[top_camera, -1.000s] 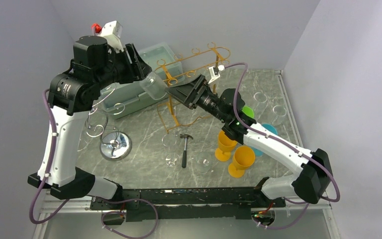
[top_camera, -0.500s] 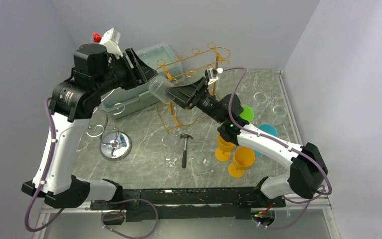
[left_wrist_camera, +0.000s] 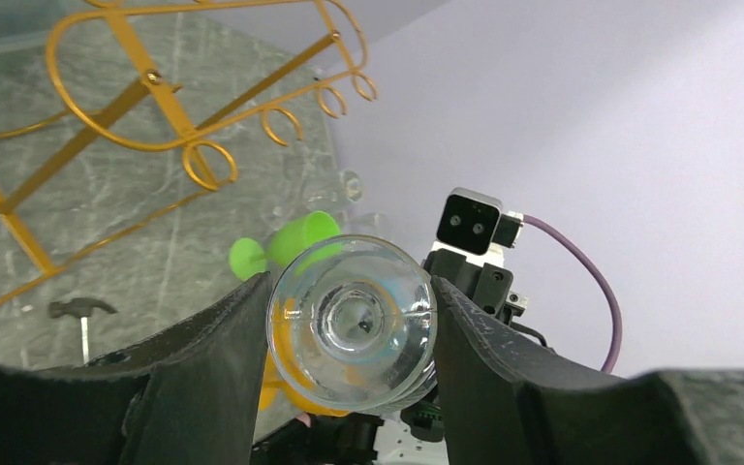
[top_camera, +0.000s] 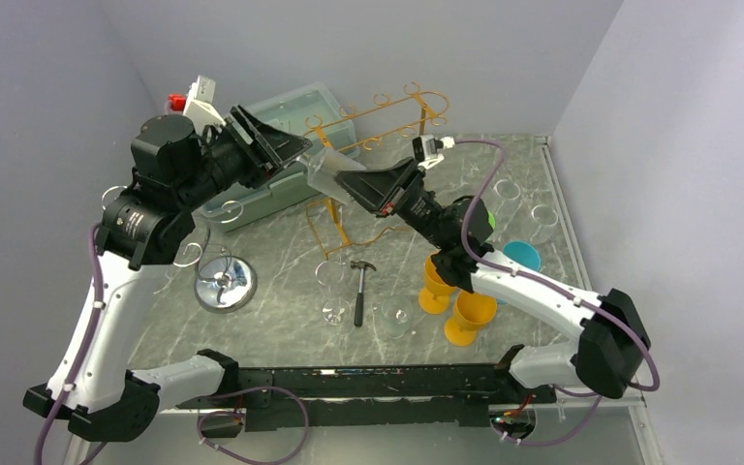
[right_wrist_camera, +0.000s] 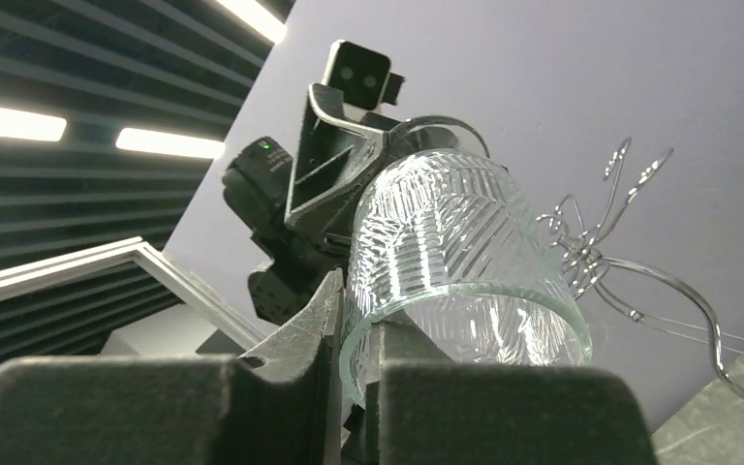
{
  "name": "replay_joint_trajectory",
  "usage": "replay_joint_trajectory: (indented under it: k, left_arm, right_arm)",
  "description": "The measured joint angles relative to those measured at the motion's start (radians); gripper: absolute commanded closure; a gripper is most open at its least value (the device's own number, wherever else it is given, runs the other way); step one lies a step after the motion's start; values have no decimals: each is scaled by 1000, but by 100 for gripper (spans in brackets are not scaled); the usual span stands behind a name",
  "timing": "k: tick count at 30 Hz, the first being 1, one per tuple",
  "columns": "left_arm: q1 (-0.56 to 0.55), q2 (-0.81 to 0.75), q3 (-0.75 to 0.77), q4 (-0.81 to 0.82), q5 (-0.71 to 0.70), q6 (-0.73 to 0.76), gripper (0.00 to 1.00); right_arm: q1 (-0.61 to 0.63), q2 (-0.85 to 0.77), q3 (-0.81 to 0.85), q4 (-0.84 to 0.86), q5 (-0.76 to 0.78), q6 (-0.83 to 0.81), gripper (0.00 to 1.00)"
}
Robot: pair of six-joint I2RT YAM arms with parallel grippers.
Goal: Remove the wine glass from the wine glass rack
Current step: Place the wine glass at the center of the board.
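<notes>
Two robot arms meet in mid-air over the marble worktop [top_camera: 281, 254], towards the middle of its far edge, with a clear patterned wine glass [top_camera: 325, 171] held between them. The main change over the last second is at the right gripper [top_camera: 347, 184]: its jaws stood wide apart as it came up to the glass, and they have now come together on the wall of the glass at its open rim. In the right wrist view, one of its black fingers [right_wrist_camera: 315, 329] sits outside the rim and the other inside, pinching the glass. The left gripper [top_camera: 300, 158] has also carried the glass a little to the right and slightly higher. It is clamped across the foot of the glass, with a finger pressed against each side, as the left wrist view shows. The gold wire wine glass rack [left_wrist_camera: 170, 105] stands near the far edge, and in the left wrist view the glass appears clear of its hooks. The glass therefore seems to be off the rack already, and both arms grip it at once. This looks like a handover. The likely next step is for the left jaws to let go, which calls for care because the right gripper holds only the thin rim.
</notes>
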State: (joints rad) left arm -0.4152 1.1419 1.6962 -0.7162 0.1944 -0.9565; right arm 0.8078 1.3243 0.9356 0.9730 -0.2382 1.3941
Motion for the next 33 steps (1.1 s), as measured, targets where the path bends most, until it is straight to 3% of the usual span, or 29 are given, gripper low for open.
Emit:
replay_joint_trajectory:
  k: [4, 7, 14, 21, 28, 33]
  left_arm:
    - [-5, -17, -38, 65, 28, -30, 13]
    - [-5, -22, -43, 87, 33, -26, 1]
    - [-5, -46, -43, 103, 35, 18, 1]
    - [-5, -61, -32, 31, 21, 133, 1]
    - [-5, -63, 3, -68, -8, 250, 1]
    - [-5, -65, 31, -119, -16, 315, 1]
  right_arm:
    - [1, -56, 0, -55, 11, -41, 100]
    - [5, -105, 0, -158, 34, -88, 100]
    - [5, -251, 3, -498, 114, -235, 100]
    - [5, -343, 156, -1011, 208, -412, 100]
    - [5, -285, 413, -1487, 323, -572, 100]
    - [5, -153, 506, -1698, 402, -648, 100]
